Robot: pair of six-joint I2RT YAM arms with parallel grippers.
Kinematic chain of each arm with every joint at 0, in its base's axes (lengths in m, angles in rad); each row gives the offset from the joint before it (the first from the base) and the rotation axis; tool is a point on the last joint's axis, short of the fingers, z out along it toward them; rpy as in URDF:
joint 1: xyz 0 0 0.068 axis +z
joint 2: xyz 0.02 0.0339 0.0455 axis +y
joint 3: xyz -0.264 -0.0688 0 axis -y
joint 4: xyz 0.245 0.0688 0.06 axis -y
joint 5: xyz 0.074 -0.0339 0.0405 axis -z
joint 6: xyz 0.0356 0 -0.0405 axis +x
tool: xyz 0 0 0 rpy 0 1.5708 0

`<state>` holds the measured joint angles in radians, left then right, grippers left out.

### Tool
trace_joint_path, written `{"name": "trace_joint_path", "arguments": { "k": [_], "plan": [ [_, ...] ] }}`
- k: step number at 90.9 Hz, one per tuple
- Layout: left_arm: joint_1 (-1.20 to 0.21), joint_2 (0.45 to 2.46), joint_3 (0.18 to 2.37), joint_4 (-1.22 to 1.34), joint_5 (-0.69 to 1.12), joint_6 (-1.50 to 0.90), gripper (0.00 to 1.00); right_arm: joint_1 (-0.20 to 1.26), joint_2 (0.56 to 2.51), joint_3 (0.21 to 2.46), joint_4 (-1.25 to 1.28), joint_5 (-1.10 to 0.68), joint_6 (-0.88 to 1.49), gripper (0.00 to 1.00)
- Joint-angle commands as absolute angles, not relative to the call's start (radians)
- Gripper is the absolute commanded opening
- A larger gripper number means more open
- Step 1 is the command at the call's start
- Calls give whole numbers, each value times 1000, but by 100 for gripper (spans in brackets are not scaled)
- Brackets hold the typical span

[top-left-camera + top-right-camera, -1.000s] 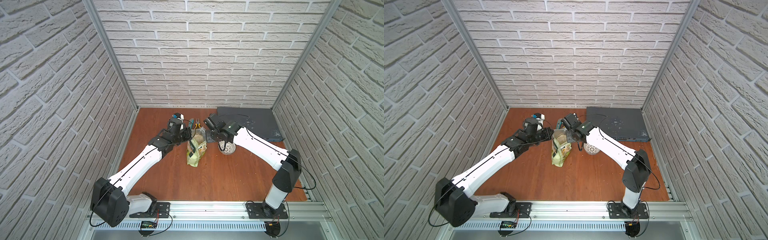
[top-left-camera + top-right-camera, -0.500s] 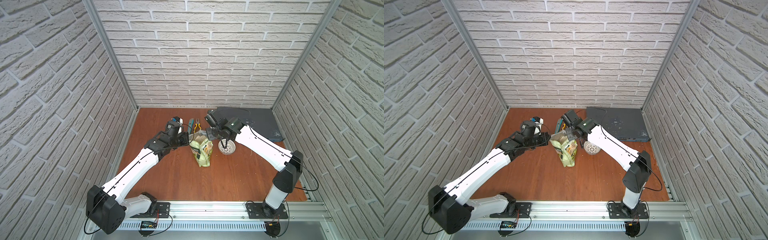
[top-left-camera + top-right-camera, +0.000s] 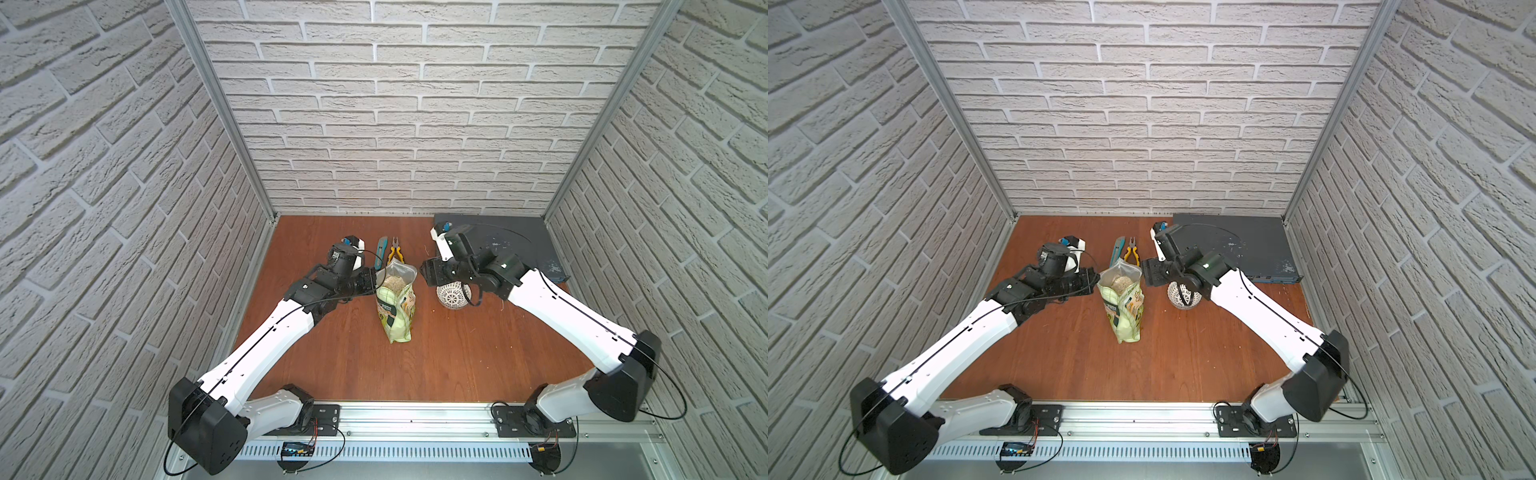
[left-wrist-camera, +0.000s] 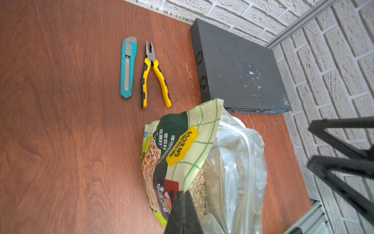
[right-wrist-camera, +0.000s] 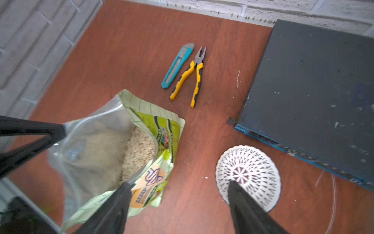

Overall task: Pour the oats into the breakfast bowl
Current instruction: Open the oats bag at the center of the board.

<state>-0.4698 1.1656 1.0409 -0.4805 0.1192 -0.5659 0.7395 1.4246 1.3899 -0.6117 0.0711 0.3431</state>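
Oats (image 5: 139, 150) sat in upright, open pouch (image 3: 395, 307); L gripper (image 3: 371, 281) pinched its rim. R gripper (image 5: 179, 183) fingers spread, empty, over lattice bowl (image 5: 219, 168).

My right gripper (image 5: 178, 183) hangs spread wide, one finger at the open pouch (image 5: 162, 129) of oats (image 5: 139, 150), the other over the white bowl (image 5: 249, 172).
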Motion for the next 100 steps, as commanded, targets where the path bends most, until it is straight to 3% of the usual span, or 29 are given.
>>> {"name": "trace_joint_path", "arguments": {
  "k": [1, 13, 28, 44, 56, 66, 77, 86, 91, 100],
  "plan": [
    [-463, 1138, 1031, -466, 101, -549, 10, 756, 1342, 1268, -454, -18, 331, 94],
    [-462, 1158, 1058, -459, 135, -521, 32, 798, 1270, 1112, -339, -45, 325, 99],
    [-457, 1237, 1136, -492, 212, -475, 49, 852, 1230, 951, -224, -16, 345, 99],
    [-454, 1329, 1191, -466, 279, -450, 57, 888, 1265, 868, -157, -4, 360, 98],
    [-452, 1413, 1248, -475, 314, -432, 57, 900, 1329, 867, -130, -19, 359, 92],
    [-452, 1460, 1281, -489, 303, -413, 52, 904, 1372, 880, -108, -29, 363, 88],
    [-450, 1486, 1311, -514, 255, -386, 35, 904, 1399, 892, -119, 12, 350, 80],
    [-445, 1497, 1325, -532, 217, -374, 16, 899, 1413, 905, -142, 55, 331, 60],
    [-445, 1499, 1328, -542, 194, -371, 8, 896, 1423, 915, -159, 71, 322, 42],
    [-445, 1488, 1326, -570, 153, -363, 0, 887, 1442, 941, -198, 112, 302, 15]
  ]
}}
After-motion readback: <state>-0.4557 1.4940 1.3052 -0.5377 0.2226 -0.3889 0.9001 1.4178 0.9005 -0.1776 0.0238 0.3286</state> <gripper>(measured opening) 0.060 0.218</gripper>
